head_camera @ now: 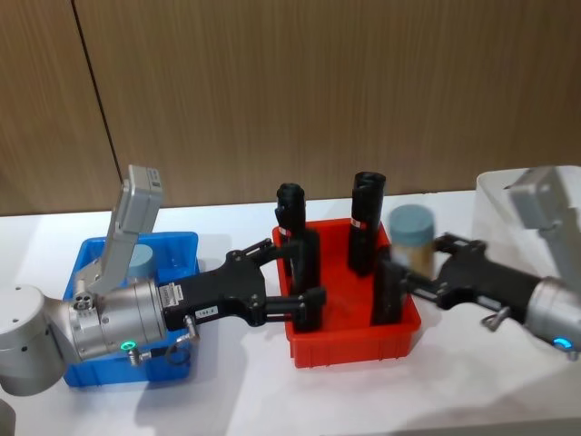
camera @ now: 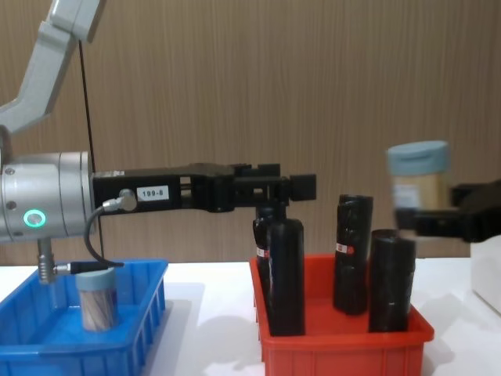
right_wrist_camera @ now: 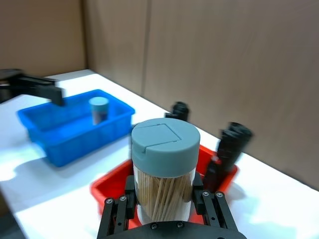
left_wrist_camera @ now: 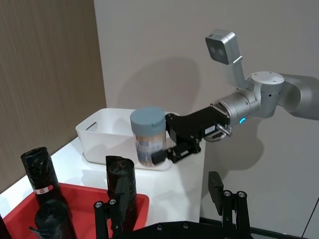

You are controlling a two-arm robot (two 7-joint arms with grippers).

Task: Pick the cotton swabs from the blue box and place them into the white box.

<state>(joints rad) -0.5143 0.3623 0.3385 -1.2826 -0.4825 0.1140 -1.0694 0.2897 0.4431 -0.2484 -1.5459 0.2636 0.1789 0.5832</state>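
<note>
My right gripper [head_camera: 422, 263] is shut on a cotton swab tub [head_camera: 413, 236] with a grey-blue lid, held in the air over the right end of the red bin, left of the white box [head_camera: 495, 195]. From the side the held tub [camera: 419, 184] hangs at about the height of the black rolls' tops. The right wrist view shows the tub [right_wrist_camera: 164, 164] upright between my fingers [right_wrist_camera: 117, 214]. Another cotton swab tub [head_camera: 141, 262] stands in the blue box [head_camera: 177, 250] at the left. My left gripper [head_camera: 295, 274] is open and holds nothing, stretched out above the red bin's left half.
The red bin [head_camera: 354, 345] sits between the two boxes and holds several tall black rolls [head_camera: 366, 222]. A wooden wall runs behind the white table. The white box [left_wrist_camera: 107, 132] stands at the table's far right end.
</note>
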